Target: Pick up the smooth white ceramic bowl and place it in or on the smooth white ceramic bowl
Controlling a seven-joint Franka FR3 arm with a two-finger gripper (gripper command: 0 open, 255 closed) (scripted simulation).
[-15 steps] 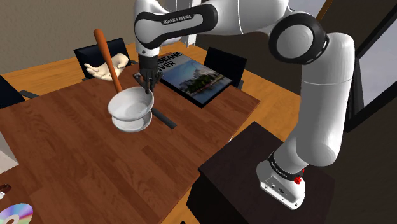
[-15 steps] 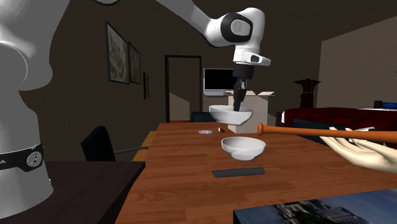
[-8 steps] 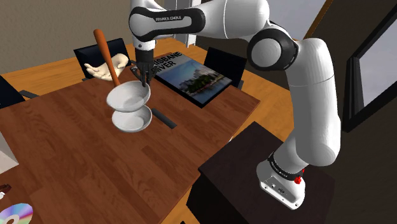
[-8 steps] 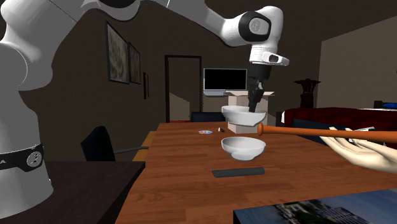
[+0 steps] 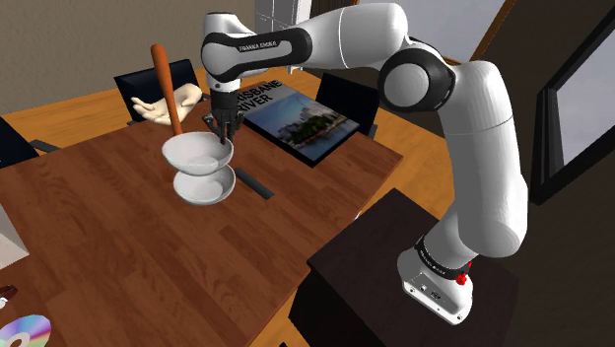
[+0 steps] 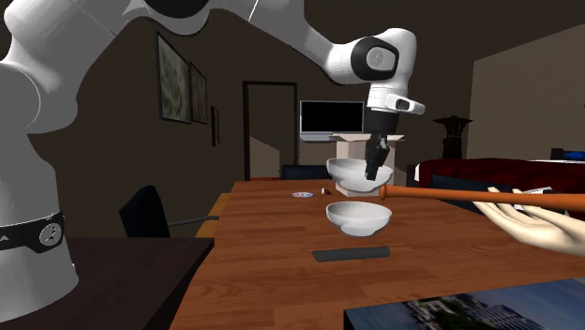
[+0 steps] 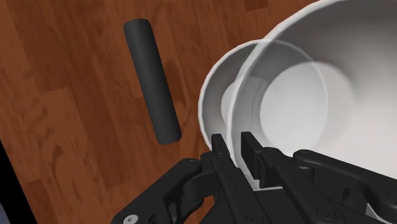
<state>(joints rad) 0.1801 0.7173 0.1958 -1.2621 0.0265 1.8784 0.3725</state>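
A dim house room holds a brown wooden table [image 5: 118,256], with the robot's dark stand [image 5: 414,266] at its near edge. At the middle of the table rests the lower bowl [image 5: 205,187], white and upright. Right above it, and apart from it, hangs the held bowl [image 5: 197,153], also white.

The gripper [image 5: 225,138] is narrowed on that bowl's rim, one finger inside the wall and one outside. It pinches the side toward the shoulder view's right. Gripping at the rim probably serves a purpose: the base stays free, so it can drop into the bowl beneath. The held bowl sits about level, which suits nesting.

In the wrist view the lower bowl's rim peeks out past the held one on the side toward the dark bar [image 7: 151,79]. The two seem nearly lined up but not exactly. That bar lies flat on the table just beside the lower bowl.

Both bowls look empty: the held one shows a plain white inside, and the visible part of the lower one is bare.

An orange bat [image 5: 166,84] slants up at the far side, across an open pale hand figure [image 5: 148,110]. Its end comes close to the bowls, so a straight descent looks safest. A magazine [image 5: 296,123] lies to the shoulder view's right, well apart.
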